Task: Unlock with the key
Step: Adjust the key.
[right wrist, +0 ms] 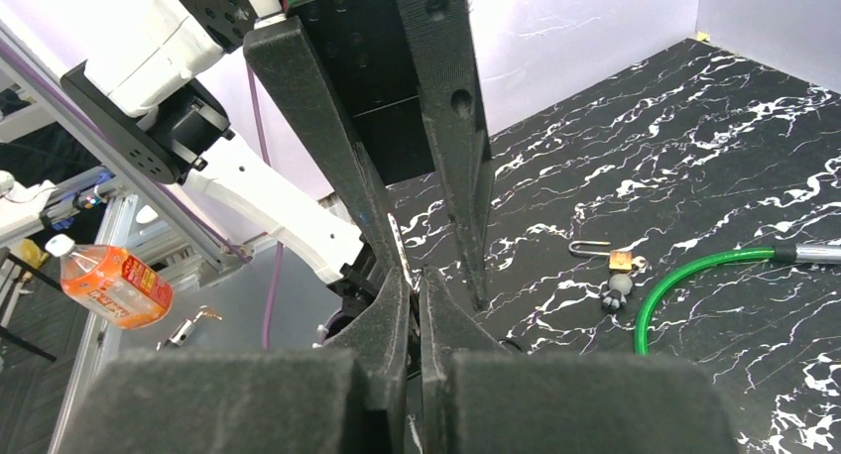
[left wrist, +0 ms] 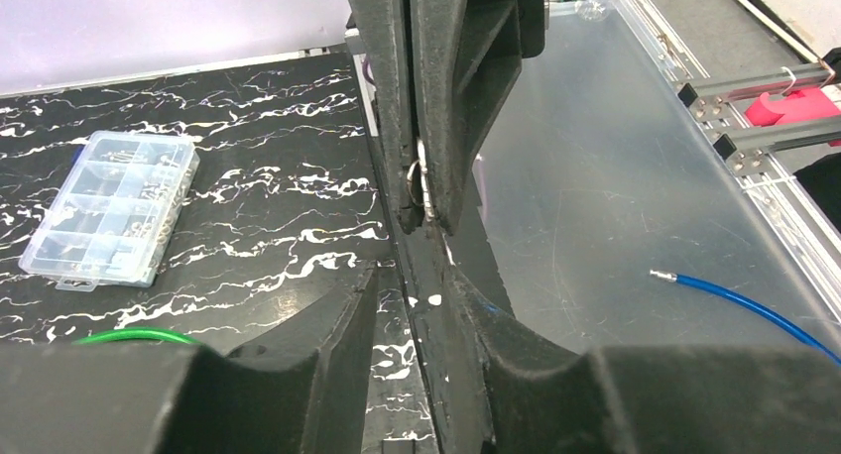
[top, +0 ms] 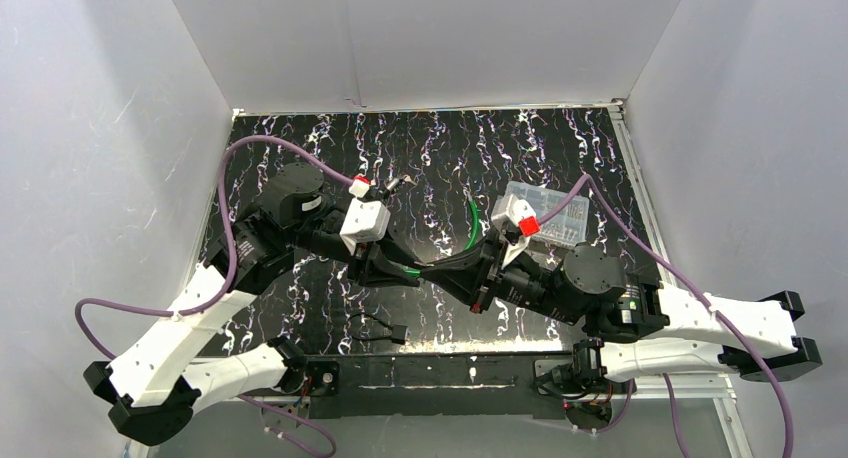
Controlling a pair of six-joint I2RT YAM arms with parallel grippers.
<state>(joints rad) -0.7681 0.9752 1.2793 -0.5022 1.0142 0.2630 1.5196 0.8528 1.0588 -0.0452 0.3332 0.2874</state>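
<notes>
1. Silver key (left wrist: 421, 181), small and thin, sits pinched between the pressed-together fingers of the right gripper (right wrist: 415, 276), above the black marbled table (right wrist: 714, 127).
2. Left gripper (left wrist: 415, 271) has its fingers spread either side of that key.
3. Small brass padlock (right wrist: 621, 261) lies on the table just beside a green cable (right wrist: 684, 276).

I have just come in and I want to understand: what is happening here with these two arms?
The right gripper is shut on a small metal piece, apparently the key on its ring. The left gripper faces it, fingers apart on either side of that piece; whether it grips is unclear. The padlock lies untouched on the table, near a green cable.
</notes>
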